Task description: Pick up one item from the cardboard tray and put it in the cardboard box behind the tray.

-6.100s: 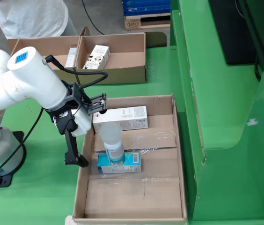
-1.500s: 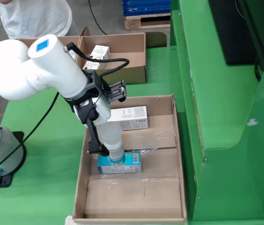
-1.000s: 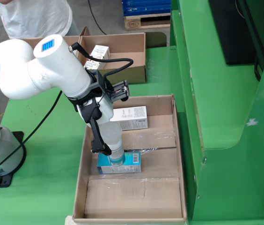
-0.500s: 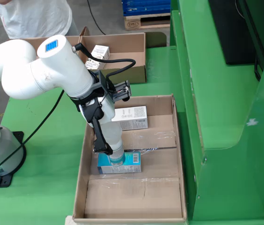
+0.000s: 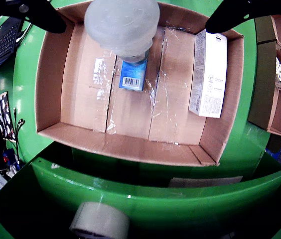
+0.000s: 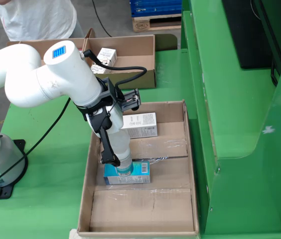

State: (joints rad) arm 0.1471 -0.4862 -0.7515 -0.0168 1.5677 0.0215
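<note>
Since six seconds ago the hand has moved from outside the cardboard tray to over it, fingers spread apart, straddling the frosted bottle we log standing on the blue box; white carton behind.

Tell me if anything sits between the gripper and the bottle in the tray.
Nothing visible does. The gripper is down beside the bottle, which stands on the blue box in the tray. The wrist view shows both fingers wide apart, the bottle between them.
</note>
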